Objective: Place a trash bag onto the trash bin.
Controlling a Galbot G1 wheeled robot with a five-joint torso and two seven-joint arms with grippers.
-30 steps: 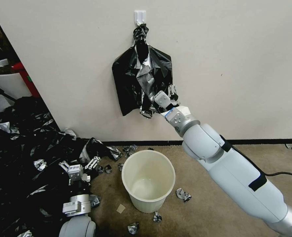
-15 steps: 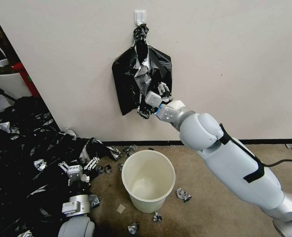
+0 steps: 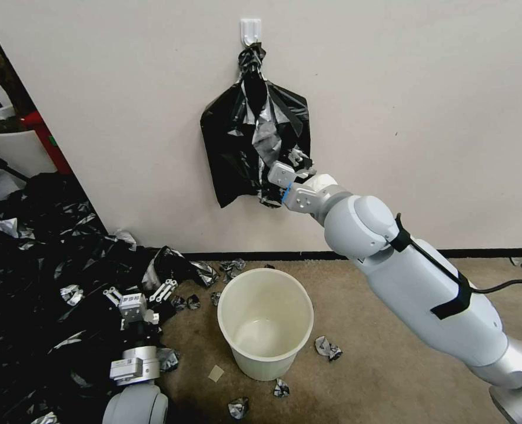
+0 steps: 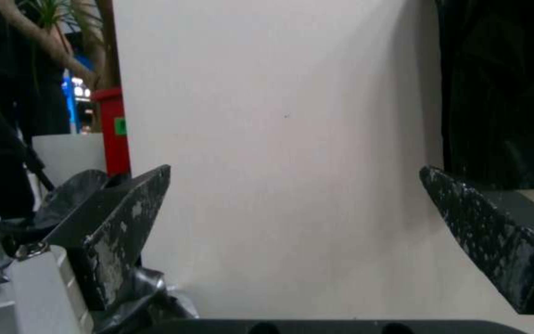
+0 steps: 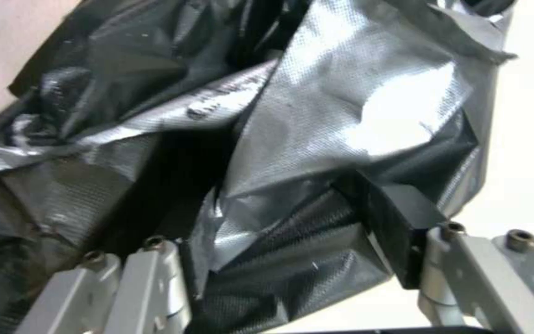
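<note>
A: Cream wall [image 3: 419,106] and brown carpet [image 3: 361,330] are seen. What is found largest on the floor?

B: A big heap of crumpled black plastic bags [image 3: 31,265] is spread to the left. Near it, a small round cream-white plastic trash bin [image 3: 265,323] is stood upright, with its mouth bare.

A: And on the wall?

B: A flat stack of glossy black bags with a knotted top [image 3: 255,141] is hung from a white hook [image 3: 250,29].

A: Where is the thin glossy black trash bag located?

B: Its wrinkled, silvery film [image 5: 316,153] is reached at the stack's lower edge by the right claw [image 3: 289,172], whose fingers are apart around it.

A: The left claw?

B: The left claw [image 3: 138,294] is held low over the heap, its fingers spread wide around nothing.
</note>
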